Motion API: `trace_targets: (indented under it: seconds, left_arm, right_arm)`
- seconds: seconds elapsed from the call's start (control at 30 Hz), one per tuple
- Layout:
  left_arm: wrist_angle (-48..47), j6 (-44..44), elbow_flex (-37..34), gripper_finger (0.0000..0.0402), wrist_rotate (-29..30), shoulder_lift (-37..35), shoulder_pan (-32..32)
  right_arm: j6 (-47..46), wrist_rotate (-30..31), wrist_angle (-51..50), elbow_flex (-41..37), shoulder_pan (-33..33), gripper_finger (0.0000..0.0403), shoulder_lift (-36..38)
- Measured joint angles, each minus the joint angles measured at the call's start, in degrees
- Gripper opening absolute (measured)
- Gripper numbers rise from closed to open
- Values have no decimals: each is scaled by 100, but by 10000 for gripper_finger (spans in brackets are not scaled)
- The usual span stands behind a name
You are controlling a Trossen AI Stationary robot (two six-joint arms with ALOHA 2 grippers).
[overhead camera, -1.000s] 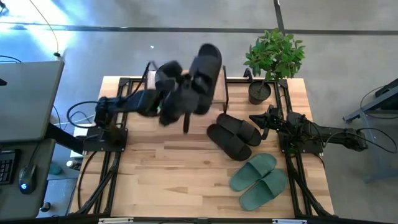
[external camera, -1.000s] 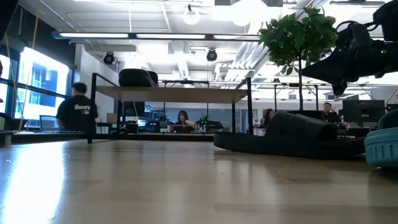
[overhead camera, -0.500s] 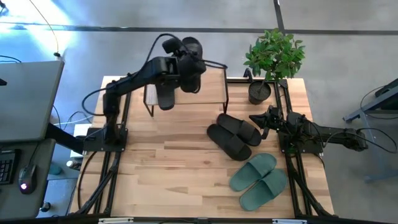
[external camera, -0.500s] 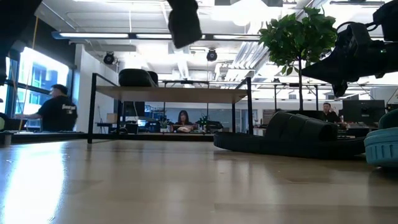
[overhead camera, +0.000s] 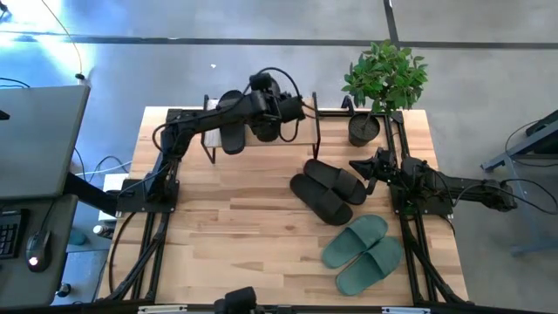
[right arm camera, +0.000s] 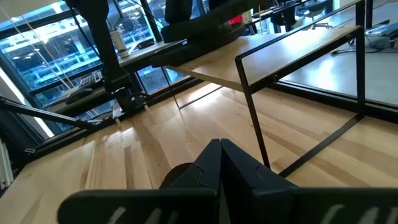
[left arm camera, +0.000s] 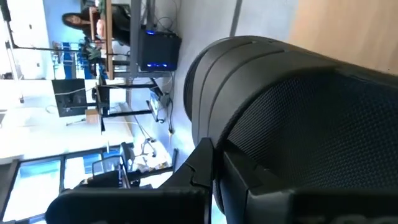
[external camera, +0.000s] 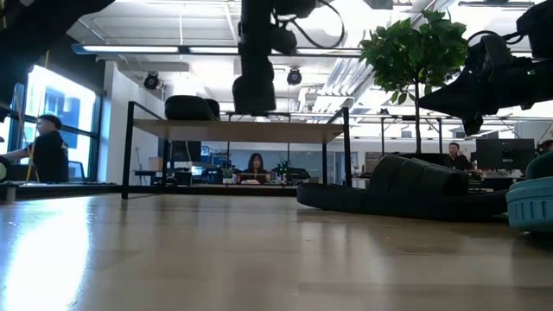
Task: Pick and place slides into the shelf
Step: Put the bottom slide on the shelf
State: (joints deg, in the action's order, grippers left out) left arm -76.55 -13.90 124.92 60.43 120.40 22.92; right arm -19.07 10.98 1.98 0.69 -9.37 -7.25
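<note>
Now the left gripper hangs over the shelf at the far edge of the tabletop, its fingers pinched on a black slide that fills the left wrist view with its ribbed strap and textured footbed. Another black slide already lies on the shelf plank toward its left end. A black pair rests mid-table, right of centre, and a green pair lies toward the near right corner. The right gripper waits just beside the black pair, fingers pressed together and holding nothing. Judging by their look, these slides are light moulded foam: a bit springy, matte rather than slick, in no way fragile, and stiff enough to keep their shape when lifted by one side. The wide strap, or the sole edge beside it, seems the surest place to grip; a pinch at the toe or heel would likely let the slide swing and tilt.
</note>
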Motion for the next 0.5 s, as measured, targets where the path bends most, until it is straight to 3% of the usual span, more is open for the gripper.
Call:
trace_targets:
  seconds: [0.2,0.5]
  left_arm:
    - [5,89,-474,0,45,-6,0]
    - [12,322,-651,0,158,-17,0]
  right_arm:
    - [2,0,0,0,0,0,0]
    - [2,0,0,0,0,0,2]
